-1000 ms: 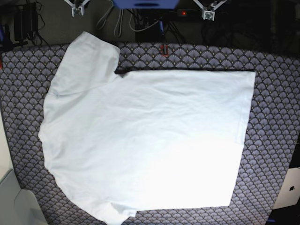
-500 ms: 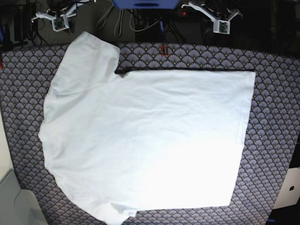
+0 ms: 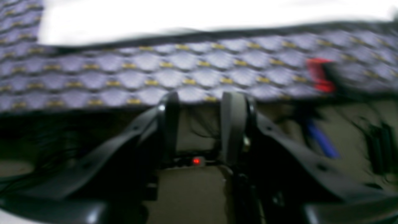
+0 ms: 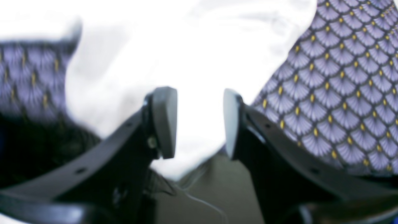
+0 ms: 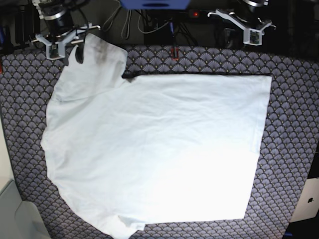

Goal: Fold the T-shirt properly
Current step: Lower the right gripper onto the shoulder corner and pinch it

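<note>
1. T-shirt (image 5: 154, 149): one, plain white, spread flat on the purple fan-patterned cloth (image 5: 294, 124) that covers the table. Body runs across the base view; one sleeve (image 5: 97, 59) points to the far-left corner, the other (image 5: 122, 226) lies at the near edge. No fold made yet, so the task is at its very start.

2. Right gripper (image 4: 199, 121): one, over the tip of the far sleeve at the table's far-left corner. Fingers apart, white fabric visible through the gap, nothing pinched. Height above the fabric cannot be told from the blurred wrist view.

3. Left gripper (image 3: 199, 124): one, beyond the far edge of the table, well apart from the shirt's long straight edge (image 3: 199, 29). Fingers parted, nothing between them.

4. Step in hand, as judged: the approach. Both arms are coming in over the far side with no contact yet.

5. Next move calls for: right gripper to drop onto the sleeve tip and pinch a single layer; left gripper to reach forward to the shirt's far edge for a matching hold. Thin cloth will likely bunch if pinched too deep.

6. Other items: one small red object (image 5: 174, 52) at the far table edge, identity unclear.
</note>
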`<state>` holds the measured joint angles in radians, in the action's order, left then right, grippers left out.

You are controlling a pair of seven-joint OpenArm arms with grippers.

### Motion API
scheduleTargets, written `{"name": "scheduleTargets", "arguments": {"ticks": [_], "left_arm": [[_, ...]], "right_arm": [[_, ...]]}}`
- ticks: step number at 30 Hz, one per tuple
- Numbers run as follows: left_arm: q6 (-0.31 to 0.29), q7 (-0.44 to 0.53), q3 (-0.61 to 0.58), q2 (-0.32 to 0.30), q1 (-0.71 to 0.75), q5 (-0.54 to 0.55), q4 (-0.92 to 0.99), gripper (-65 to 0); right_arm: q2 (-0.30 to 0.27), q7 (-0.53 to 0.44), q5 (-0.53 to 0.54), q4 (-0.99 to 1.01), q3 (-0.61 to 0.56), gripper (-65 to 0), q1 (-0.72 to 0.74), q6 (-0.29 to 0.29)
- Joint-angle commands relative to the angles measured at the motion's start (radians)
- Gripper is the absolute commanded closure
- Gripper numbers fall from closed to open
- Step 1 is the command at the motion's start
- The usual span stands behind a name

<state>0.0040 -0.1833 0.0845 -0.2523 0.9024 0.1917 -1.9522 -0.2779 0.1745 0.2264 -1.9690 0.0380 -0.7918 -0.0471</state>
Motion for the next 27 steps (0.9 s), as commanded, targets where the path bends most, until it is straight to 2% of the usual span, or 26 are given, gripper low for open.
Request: {"name": "scheduleTargets", "arguments": {"ticks": [1, 2, 4, 7, 10, 18, 27], "left_arm": [[-0.006, 0.023, 0.011, -0.003, 0.011, 0.001, -0.017, -22.5], [-0.006, 0.023, 0.024, -0.003, 0.010, 0.001, -0.017, -22.6], [-0.006, 0.023, 0.042, -0.002, 0.008, 0.002, -0.017, -22.6], [-0.006, 0.023, 0.068, -0.002, 0.007, 0.002, -0.017, -22.6], [-0.006, 0.023, 0.093, -0.002, 0.007, 0.002, -0.017, -22.6], [-0.014, 0.023, 0.185, 0.060, 0.004, 0.002, -0.017, -22.8], [-0.008, 0.023, 0.194, 0.060, 0.004, 0.002, -0.016, -22.9]], "right_arm": [[-0.010, -0.003, 0.038, -0.002, 0.026, -26.0, -0.002, -0.038], [-0.005, 0.021, 0.072, 0.009, 0.046, -26.0, 0.013, -0.087], [-0.001, 0.081, 0.127, 0.024, 0.078, -25.8, 0.042, -0.142], [0.015, 0.145, 0.186, 0.059, 0.127, -25.6, 0.079, -0.204], [0.042, 0.155, 0.196, 0.106, 0.171, -25.6, 0.099, -0.256], [0.045, 0.153, 0.199, 0.201, 0.196, -25.6, 0.131, -0.265], [0.052, 0.153, 0.199, 0.256, 0.190, -25.6, 0.134, -0.267]]}}
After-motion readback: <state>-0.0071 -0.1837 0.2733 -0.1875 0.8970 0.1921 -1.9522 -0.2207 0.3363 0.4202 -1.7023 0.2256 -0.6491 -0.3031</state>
